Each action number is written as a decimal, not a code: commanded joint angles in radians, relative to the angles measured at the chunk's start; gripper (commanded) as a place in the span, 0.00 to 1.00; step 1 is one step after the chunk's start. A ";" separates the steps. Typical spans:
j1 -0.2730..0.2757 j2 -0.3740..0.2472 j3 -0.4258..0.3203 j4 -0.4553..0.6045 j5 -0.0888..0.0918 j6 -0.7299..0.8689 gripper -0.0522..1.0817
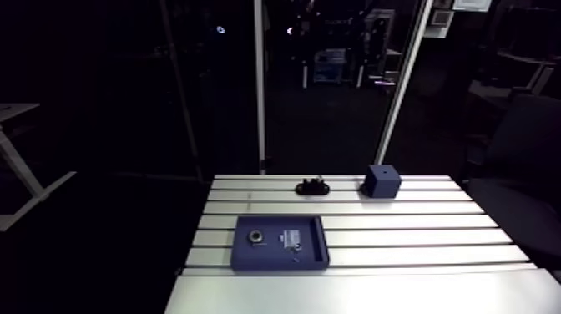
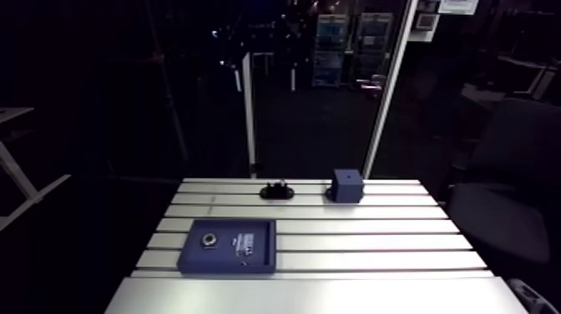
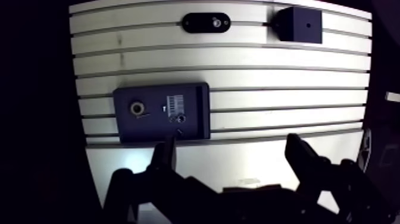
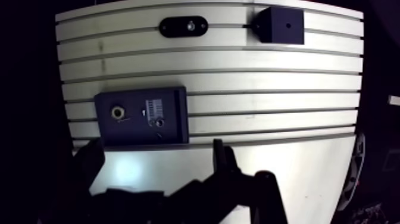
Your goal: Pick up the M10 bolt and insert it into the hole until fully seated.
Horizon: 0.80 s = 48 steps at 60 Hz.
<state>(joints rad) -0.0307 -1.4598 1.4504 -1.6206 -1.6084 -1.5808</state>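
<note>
The hand [image 3: 233,159] hangs wide open with nothing in it, over the near edge of the surface [image 3: 274,77], its two fingers [image 3: 302,156] spread over bare metal, and it doesn't show in the arm view at all. Right across at the far edge, about midway along, sits a black oval holder [image 3: 196,22] with a small shiny head in it, and that's what I take for the M10 bolt [image 3: 216,22]; it looks to stand upright in the arm view, though it's too small to be sure. Just beside it, toward the far right corner, is a blue block [image 3: 294,33] with a dark hole [image 3: 307,25] in its top face, the likely target. Toward the near left corner lies a blue tray [image 3: 206,113] with a brass-coloured ring [image 3: 137,109] in it; that's a second candidate I can't rule out. So the job now, as I read it, is the reach. Travel high over the tray, centre the open fingers on that shiny head, and come straight down so that both fingers meet it evenly. Keep the holder's dark body clear of the fingertips. Square the grip now, because a tilted bolt would likely bind at the hole's mouth later.
</note>
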 commanded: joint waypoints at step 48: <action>-0.015 0.144 -0.011 -0.145 0.000 -0.086 0.05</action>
<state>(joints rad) -0.0377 -1.3810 1.4393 -1.6650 -1.6064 -1.6561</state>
